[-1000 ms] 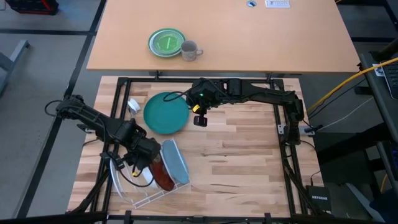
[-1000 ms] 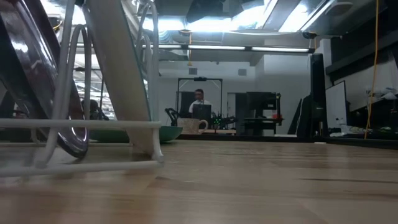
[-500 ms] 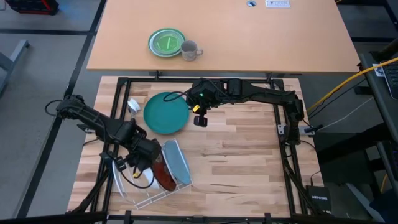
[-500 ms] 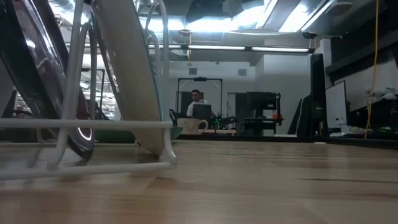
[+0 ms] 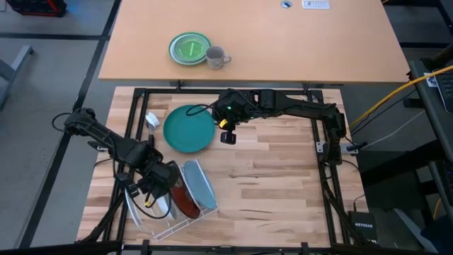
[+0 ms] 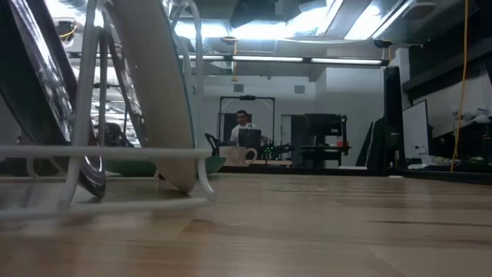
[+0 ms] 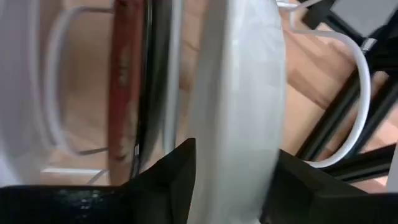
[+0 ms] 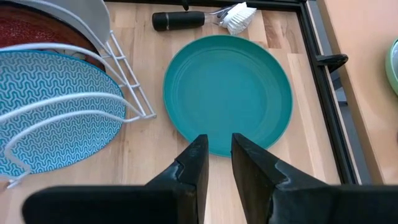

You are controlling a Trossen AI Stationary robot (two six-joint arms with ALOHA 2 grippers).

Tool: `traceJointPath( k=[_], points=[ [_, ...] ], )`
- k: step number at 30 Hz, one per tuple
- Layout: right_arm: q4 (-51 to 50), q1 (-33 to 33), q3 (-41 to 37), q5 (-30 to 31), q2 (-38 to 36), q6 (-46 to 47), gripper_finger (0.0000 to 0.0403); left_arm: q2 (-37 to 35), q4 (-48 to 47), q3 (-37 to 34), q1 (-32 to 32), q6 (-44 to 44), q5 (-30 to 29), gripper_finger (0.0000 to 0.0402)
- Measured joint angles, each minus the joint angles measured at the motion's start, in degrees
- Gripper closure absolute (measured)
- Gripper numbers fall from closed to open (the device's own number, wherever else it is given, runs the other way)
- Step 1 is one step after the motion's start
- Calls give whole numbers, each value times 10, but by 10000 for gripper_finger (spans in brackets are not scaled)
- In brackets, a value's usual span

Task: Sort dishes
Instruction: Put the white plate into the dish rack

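Observation:
A white wire rack (image 5: 185, 221) stands near the table's near-left corner. It holds the light blue plate (image 5: 199, 185), the dark red plate (image 5: 185, 200) and the white plate (image 5: 140, 207), all on edge. My left gripper (image 5: 153, 189) is over the rack, partly open around the white plate (image 7: 239, 93). The dark teal plate (image 5: 189, 129) lies flat on the table farther back. My right gripper (image 8: 217, 149) hovers well above the teal plate's (image 8: 227, 93) right edge, its fingers slightly open, touching nothing. My left gripper has the white plate's rim (image 7: 236, 143) between its two parted fingers (image 7: 177, 177), which lie across the rim, one on each face. It comes from above, slanting down. The plate stands on edge in the rack beside the dark red plate (image 7: 127, 81); its lower edge is hidden.
A dish brush (image 5: 151, 120) lies left of the teal plate. A green plate (image 5: 190, 48) and a grey mug (image 5: 216, 57) sit on the far tan table. The black frame (image 5: 226, 90) borders the work surface. Bare wood lies to the right of the rack.
My left gripper has barely moved, its fingers opening a little, still around the white plate. The rack has jolted a little sideways and back. My right arm has kept still.

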Motion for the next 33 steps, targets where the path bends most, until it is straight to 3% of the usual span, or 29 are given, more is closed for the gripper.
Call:
traceJointPath(
  k=[33],
  points=[
    [0, 0, 0, 0, 0, 0, 329, -3, -81, 106, -19, -37, 44, 320]
  ],
)
